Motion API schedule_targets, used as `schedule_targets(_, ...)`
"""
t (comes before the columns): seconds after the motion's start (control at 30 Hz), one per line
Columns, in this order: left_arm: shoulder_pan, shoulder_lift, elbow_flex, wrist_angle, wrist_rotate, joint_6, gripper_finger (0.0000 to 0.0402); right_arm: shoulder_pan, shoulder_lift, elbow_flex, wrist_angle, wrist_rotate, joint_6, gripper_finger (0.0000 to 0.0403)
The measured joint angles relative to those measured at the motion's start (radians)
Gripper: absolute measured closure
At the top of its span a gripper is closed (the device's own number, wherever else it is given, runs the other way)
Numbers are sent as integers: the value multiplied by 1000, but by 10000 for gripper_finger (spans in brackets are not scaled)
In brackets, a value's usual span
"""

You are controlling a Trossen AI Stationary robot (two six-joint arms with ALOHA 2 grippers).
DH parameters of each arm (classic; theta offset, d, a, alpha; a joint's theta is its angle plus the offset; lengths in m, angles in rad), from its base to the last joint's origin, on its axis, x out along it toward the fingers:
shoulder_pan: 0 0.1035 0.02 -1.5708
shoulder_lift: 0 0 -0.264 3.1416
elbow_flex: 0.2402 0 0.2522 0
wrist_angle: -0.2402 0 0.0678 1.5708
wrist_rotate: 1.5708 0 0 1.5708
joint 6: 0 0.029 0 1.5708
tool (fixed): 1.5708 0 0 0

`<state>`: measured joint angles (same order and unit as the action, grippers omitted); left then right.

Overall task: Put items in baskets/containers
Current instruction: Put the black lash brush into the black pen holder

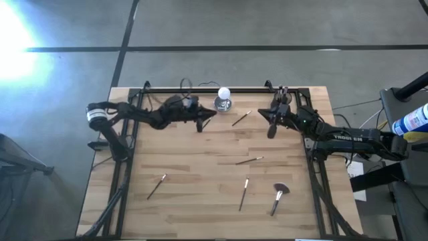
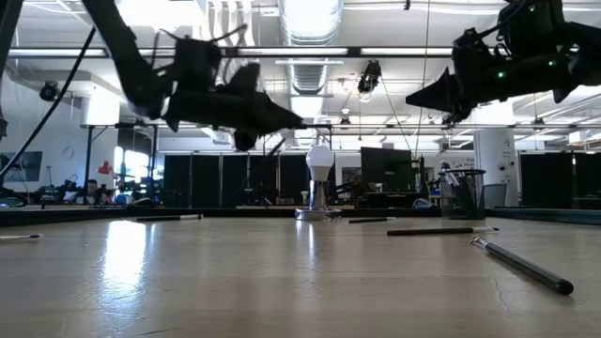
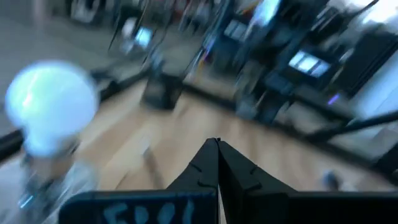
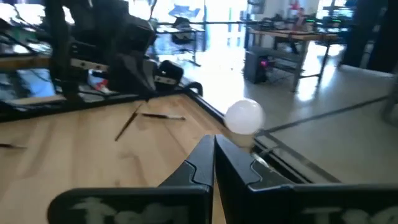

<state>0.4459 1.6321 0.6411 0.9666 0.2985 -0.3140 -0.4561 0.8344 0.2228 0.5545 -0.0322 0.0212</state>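
Brushes point(image 1: 245, 193): slim, dark and tan handles, one fan-headed point(image 1: 279, 197), scattered on table point(image 1: 200, 161) | cup point(image 2: 460, 193): black, far edge | left gripper point(image 1: 199, 126), right gripper point(image 1: 271, 131): clenched, empty, aloft | writing: unreadable

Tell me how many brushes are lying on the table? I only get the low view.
Observer: From above, I count six brushes loose on the table.
Operator: Is one the fluffy fan one?
Observer: Yes, the fan brush lies near your camera's edge, on the right arm's side.
Operator: Are the claws holding anything?
Observer: No. Wrist views show the left gripper and right gripper both shut and empty.
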Motion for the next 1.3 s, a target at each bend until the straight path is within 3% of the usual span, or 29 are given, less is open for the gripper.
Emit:
schedule_targets(0.17,-16,13,-52,193,-2,-27,401,0,32,18,6,-74,26,394)
schedule_targets(0.33,-29,13,-39,240,0,-5,401,1,133,60,5,-163,75,394)
schedule_targets(0.5,-47,13,-15,258,9,14,401,15,289,151,6,-179,116,388)
schedule_targets(0.77,-74,13,-7,319,32,26,401,90,530,344,4,-189,106,325)
schedule_targets(1.03,-76,13,-6,376,46,26,401,122,666,512,18,-196,130,251)
schedule_targets(1.3,-76,13,-6,395,50,34,402,125,785,543,270,-249,236,229)
